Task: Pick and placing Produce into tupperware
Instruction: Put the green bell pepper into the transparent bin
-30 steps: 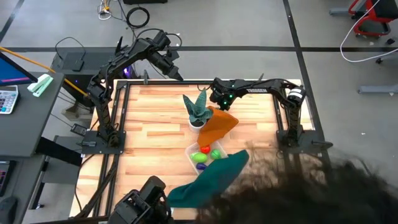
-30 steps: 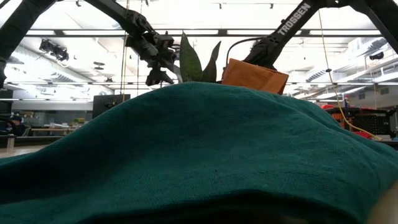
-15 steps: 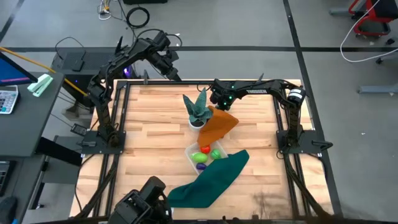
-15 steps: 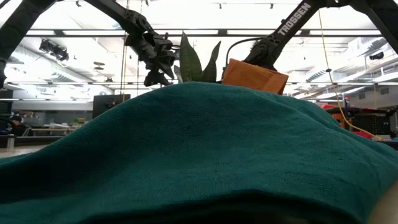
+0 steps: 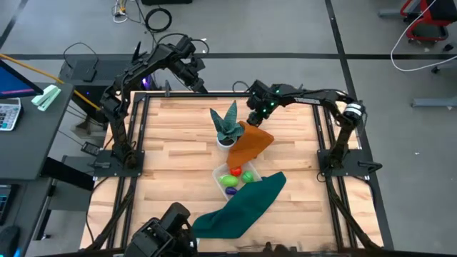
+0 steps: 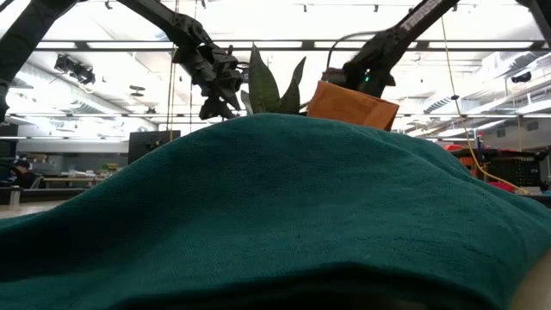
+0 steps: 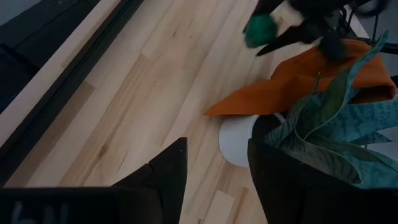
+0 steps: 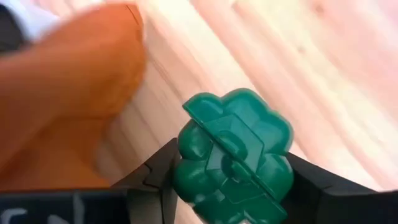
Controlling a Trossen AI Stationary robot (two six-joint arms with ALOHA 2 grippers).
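- The right gripper [image 5: 255, 116] hangs above the far middle of the desk [image 5: 171, 150], just over the far edge of the orange cloth [image 5: 251, 141]; its fingers [image 8: 152, 186] pinch a dark green lobed toy vegetable [image 8: 231, 152] between them.
- That green piece is lifted off the wood, right of the potted plant [image 5: 227, 123] and far from the tupperware [image 5: 238, 178].
- The tupperware sits near the middle of the desk, just nearer than the plant's white pot [image 7: 239, 139]. Inside it I can see a red piece [image 5: 234, 171], two light green ones [image 5: 247, 176] and a purple one [image 5: 230, 190].
- A teal cloth [image 5: 239, 207] lies touching the box's near right side and runs toward the near left.
- The left gripper [image 5: 199, 83] waits over the far edge of the desk, left of the plant, with its fingers [image 7: 168, 171] spread and empty.
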